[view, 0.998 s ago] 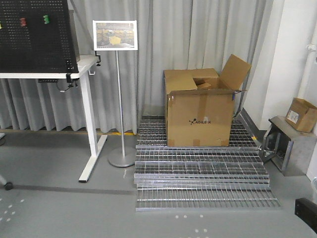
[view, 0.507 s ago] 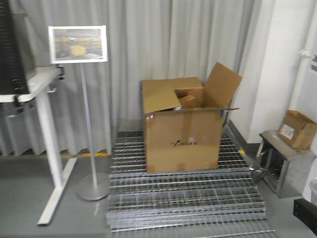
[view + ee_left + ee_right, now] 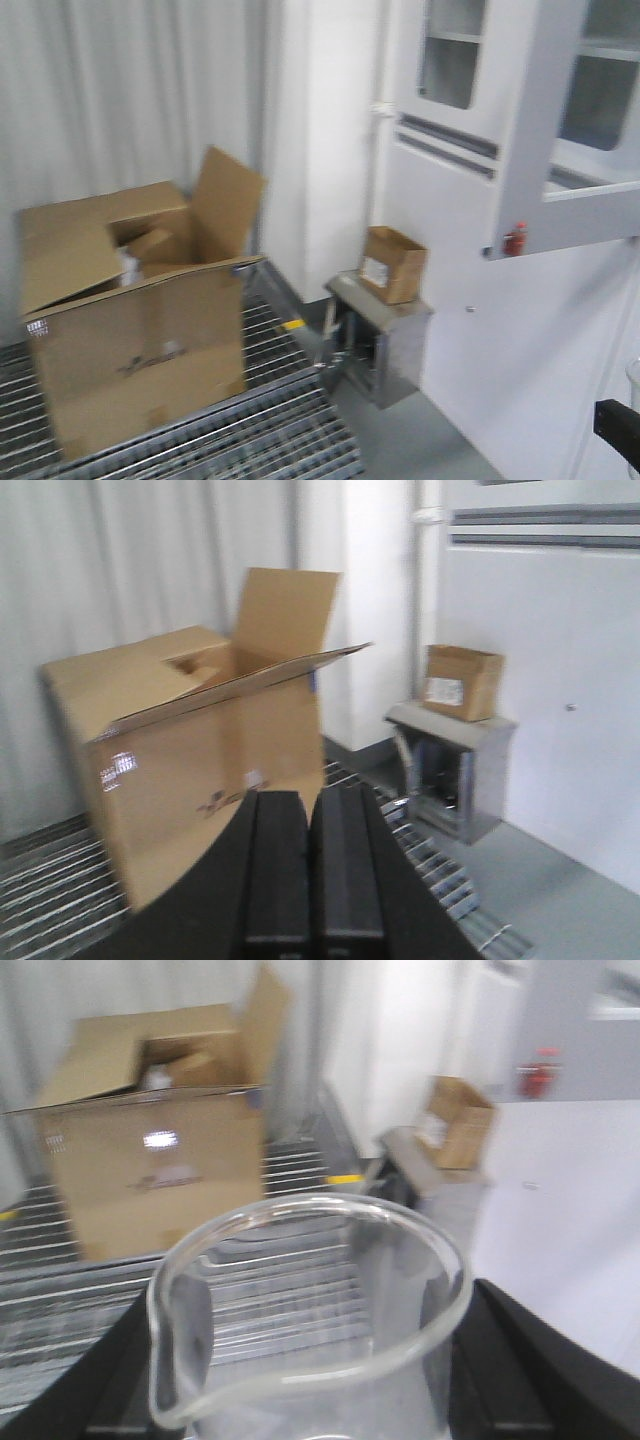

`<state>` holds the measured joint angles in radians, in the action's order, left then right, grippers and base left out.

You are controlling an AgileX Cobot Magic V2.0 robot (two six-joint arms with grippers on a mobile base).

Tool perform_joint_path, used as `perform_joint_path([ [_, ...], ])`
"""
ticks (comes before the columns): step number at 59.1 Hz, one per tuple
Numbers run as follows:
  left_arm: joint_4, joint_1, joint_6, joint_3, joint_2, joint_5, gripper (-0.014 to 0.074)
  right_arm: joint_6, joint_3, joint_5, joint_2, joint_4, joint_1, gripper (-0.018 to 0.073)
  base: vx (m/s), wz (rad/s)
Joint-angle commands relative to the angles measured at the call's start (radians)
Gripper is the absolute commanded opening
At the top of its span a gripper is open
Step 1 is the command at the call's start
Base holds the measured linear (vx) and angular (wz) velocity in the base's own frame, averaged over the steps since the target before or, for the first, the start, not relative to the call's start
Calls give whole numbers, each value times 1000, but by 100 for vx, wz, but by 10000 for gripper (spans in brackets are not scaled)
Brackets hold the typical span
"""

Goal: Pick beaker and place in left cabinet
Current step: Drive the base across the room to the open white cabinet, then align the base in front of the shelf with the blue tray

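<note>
Clasping the beaker [image 3: 300, 1300]: the right gripper [image 3: 320, 1400] is pinching the clear glass between its two black fingers, rim and spout facing the wrist camera. Smooth glass in a side pinch is risking a slide or a tilt if the base is jolting.
Left gripper [image 3: 310, 865]: its jaws are pressing together on nothing, so it is offering no backup if the glass slips.
Metal grating [image 3: 250, 440]: it is lying low ahead, and wheels catching it would likely be shaking the load.
Large cardboard box [image 3: 140, 310]: it is sitting on the grating, flaps up, narrowing the left side.
Metal stand [image 3: 380, 340]: it is carrying a small cardboard box [image 3: 392, 265] against the wall, and a wide swing could be clipping it.
Left cabinet [image 3: 530, 120]: this is probably the pale glazed front high on the right. A door seems to be hanging outward and no shelf is showing, so the beaker could be striking that edge.
</note>
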<state>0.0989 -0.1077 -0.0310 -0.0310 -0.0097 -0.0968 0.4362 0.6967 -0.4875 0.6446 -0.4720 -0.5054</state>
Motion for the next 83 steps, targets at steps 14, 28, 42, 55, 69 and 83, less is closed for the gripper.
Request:
perform_joint_path([
  [14,-3,-6,-3,-15,-18,89,-8,-5,30,76,0,-26,3,-3,38,-71],
  [28,-3,-6,-3,-15,-18,89,-8,-5,30,76,0,-26,3,-3,33,-67],
  [42,-3,-6,-3,-15,-18,89,-8,-5,30,76,0,-26,3,-3,28,-75],
  [55,-3,-6,-3,-15,-18,89,-8,-5,30,76,0,-26,3,-3,25,-75],
  [69,-3,-6,-3,-15,-18,89,-8,-5,30,76,0,-26,3,-3,24,-52],
  [83,-3,-6,-3,-15,-18,89,-8,-5,30,76,0,-26,3,-3,26,-18],
])
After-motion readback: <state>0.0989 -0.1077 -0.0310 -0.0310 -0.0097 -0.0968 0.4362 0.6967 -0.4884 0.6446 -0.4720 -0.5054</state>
